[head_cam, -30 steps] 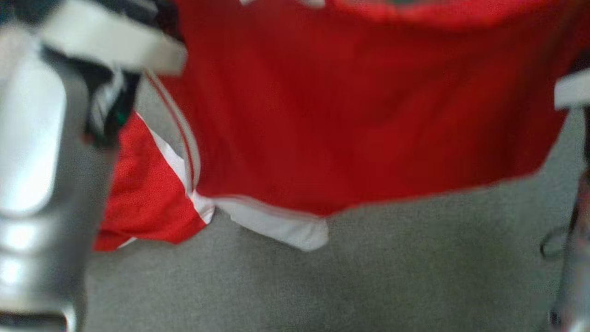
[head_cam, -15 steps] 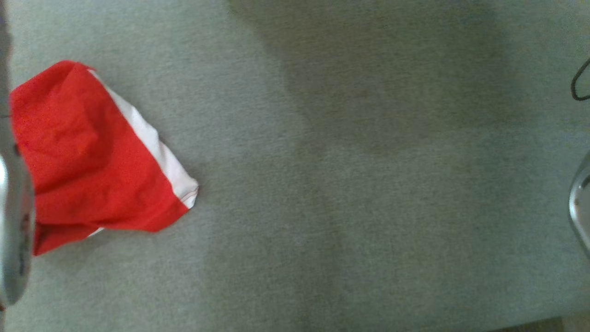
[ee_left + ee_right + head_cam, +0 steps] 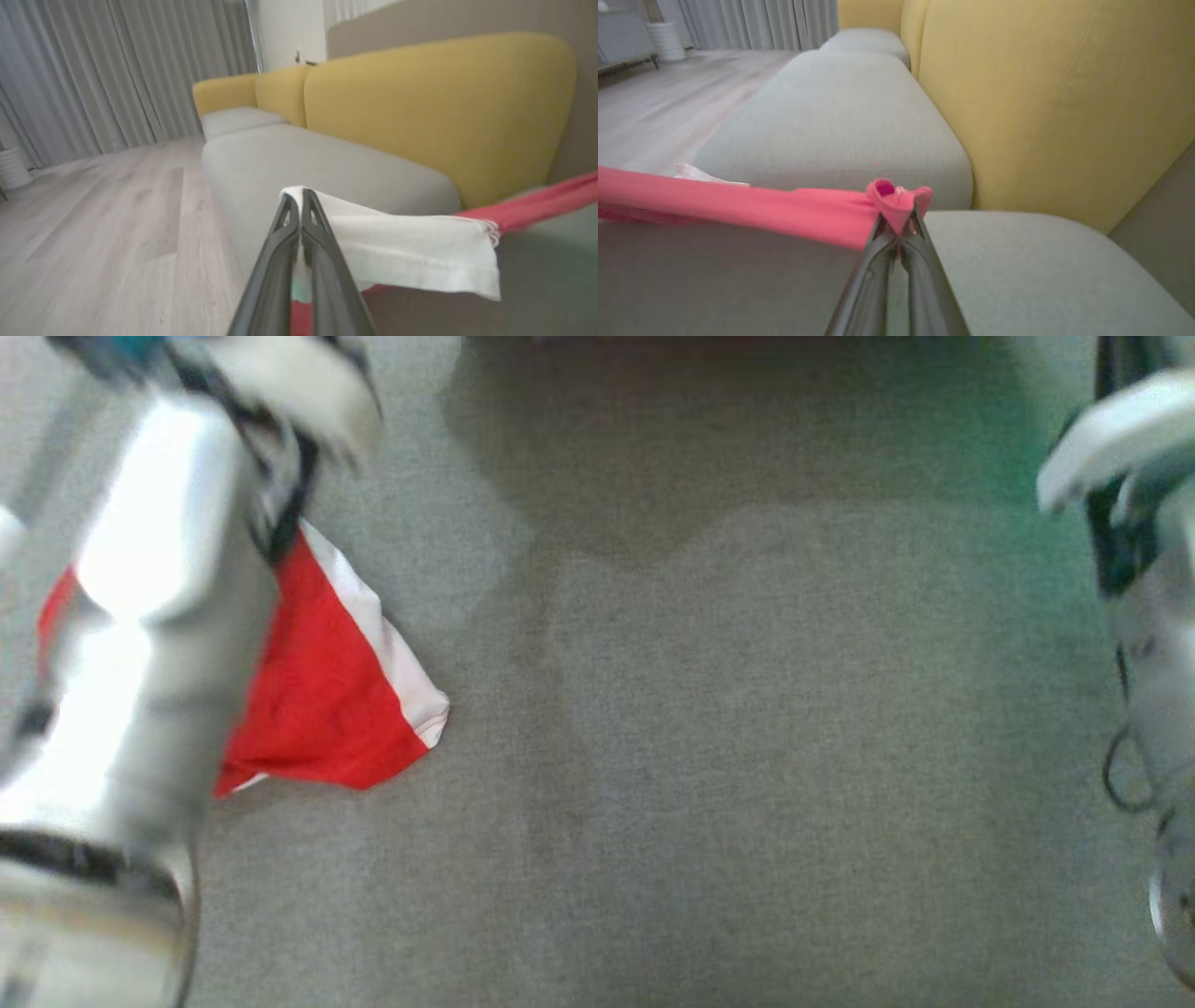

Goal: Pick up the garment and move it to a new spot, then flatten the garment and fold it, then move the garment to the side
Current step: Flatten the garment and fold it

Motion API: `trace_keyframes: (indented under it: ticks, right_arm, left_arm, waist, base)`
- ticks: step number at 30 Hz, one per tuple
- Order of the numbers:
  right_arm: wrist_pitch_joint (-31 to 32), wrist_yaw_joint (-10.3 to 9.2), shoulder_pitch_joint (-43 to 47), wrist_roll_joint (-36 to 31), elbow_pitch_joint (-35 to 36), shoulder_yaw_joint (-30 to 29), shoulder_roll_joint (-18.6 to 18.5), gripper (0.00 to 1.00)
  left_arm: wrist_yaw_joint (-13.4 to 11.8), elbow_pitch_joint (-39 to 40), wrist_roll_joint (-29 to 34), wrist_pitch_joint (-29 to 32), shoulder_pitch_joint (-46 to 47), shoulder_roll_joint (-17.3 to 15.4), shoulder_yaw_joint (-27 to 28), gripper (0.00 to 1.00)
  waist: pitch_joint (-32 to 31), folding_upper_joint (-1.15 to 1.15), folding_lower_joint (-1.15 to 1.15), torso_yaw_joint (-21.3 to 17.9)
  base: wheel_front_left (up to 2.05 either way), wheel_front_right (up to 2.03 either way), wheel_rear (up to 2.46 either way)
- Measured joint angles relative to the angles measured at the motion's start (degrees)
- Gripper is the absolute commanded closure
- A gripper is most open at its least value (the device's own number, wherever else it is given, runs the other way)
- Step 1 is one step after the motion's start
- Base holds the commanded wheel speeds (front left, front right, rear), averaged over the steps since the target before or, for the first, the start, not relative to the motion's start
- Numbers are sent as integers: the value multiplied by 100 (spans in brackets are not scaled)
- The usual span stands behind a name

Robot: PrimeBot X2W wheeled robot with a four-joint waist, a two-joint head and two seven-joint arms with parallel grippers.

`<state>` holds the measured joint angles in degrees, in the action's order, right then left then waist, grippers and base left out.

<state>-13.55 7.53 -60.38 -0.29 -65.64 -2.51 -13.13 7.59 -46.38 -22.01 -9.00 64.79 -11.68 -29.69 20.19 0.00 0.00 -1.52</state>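
The garment is red with white trim. Another red and white garment lies on the grey seat cushion [image 3: 747,756], beside my pale left forearm [image 3: 159,616]. In the left wrist view my left gripper [image 3: 301,196] is shut on the garment's white hem [image 3: 420,252], and red cloth trails off to the right. My right gripper [image 3: 899,224] is shut on a bunched red edge [image 3: 896,198]. From there the red cloth [image 3: 738,207] stretches taut to the left above the cushion. My right arm [image 3: 1148,569] stands at the head view's right edge.
Yellow sofa backrests [image 3: 420,107] run behind the grey seat cushions [image 3: 831,121]. Beyond the sofa's front edge are a pale wooden floor [image 3: 93,224] and grey curtains [image 3: 117,70]. A white ribbed bin [image 3: 665,39] stands by the curtains.
The head view has shifted. A second ago the spread red cloth hung across its top; now that cloth is above the picture and both forearms show at the sides.
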Motion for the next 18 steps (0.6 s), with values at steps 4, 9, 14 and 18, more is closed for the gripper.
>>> trace_keyframes:
  ticks: [4, 9, 14, 18]
  right_arm:
    - [320, 0, 249, 230, -366, 683, -222, 100]
    - [846, 0, 693, 715, -499, 1611, -544, 100]
    - [1427, 0, 1466, 1485, -107, 2771, -810, 100]
    - [1818, 0, 1825, 2150, 485, 3462, -1265, 100]
  left_arm:
    - [0, 572, -504, 358, -973, -337, -676, 100]
    - [0, 1569, -1193, 927, -1846, -834, -1265, 100]
    - [0, 2532, -1678, 1618, -2374, -1321, -1702, 100]
    - [0, 3145, -1995, 2053, -2755, -1580, -1949, 100]
  waist:
    - [-254, 0, -1, 51]
    - [-679, 0, -2, 156]
    - [-1077, 0, -2, 260]
    - [-1272, 1, -1, 303]
  base:
    - [0, 0, 0]
    - [0, 0, 0]
    - [0, 0, 0]
    - [0, 0, 0]
